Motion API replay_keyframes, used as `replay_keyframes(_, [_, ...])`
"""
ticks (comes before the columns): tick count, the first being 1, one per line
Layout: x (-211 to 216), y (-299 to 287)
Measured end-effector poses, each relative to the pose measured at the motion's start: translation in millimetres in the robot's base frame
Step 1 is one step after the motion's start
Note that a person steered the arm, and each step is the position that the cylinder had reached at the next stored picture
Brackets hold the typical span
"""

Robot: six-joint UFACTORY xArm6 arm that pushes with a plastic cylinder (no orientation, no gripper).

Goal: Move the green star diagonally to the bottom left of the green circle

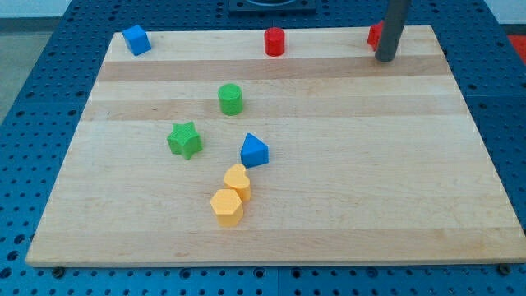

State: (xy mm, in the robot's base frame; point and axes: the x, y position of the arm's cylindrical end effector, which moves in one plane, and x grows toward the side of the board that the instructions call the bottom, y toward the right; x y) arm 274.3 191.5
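Presently: green star on the wooden surface, at 8 o'clock of the green circle, blue triangular block at its 3 o'clock; tool, a jawless rod holding nothing, my tip far off at 2 o'clock, beside a red block.

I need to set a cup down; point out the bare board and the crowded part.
Bare: the view's right half, below my tip. Crowded: centre-left, around the green circle, green star, blue block and two yellow blocks.
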Motion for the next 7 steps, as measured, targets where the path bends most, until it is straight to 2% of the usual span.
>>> replay_keyframes(1, [0.0,0.0])
replay_keyframes(2, [25.7,-0.5])
replay_keyframes(3, [90.8,-32.4])
replay_keyframes(5, [182.1,-91.0])
replay_keyframes(7, [163.8,-172.0])
